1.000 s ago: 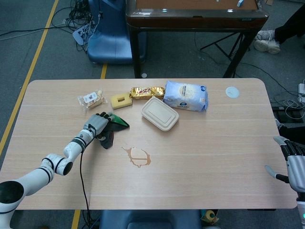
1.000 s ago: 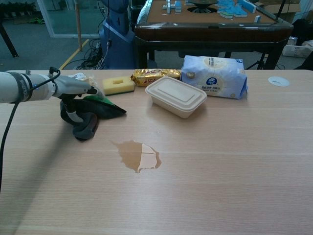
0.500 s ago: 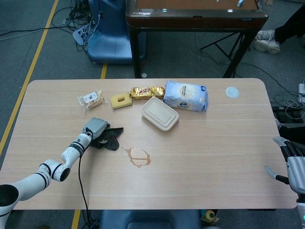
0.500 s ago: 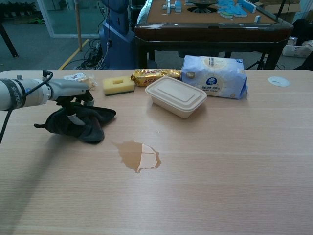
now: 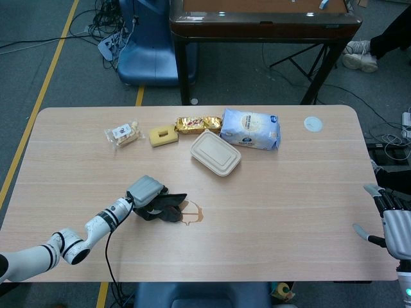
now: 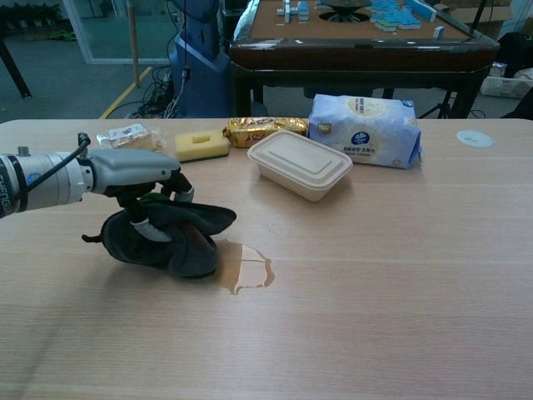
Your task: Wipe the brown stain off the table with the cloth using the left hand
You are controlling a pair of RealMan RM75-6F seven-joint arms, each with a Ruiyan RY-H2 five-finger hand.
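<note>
Fingers of the left hand curl down into the dark cloth, clamped on its bunched top. The left arm reaches in low from the left side, forearm nearly level above the table, wrist straight, palm facing down. In the head view the left hand sits over the cloth near the table's middle. The cloth lies on the wood and its right edge covers the left part of the brown stain; the rest of the stain shows just beside it.

At the table's near right corner the right hand hovers with its fingers apart, holding nothing.

Along the far side stand a lidded container, a tissue pack, a gold wrapped snack, a yellow sponge and a small snack bag.
</note>
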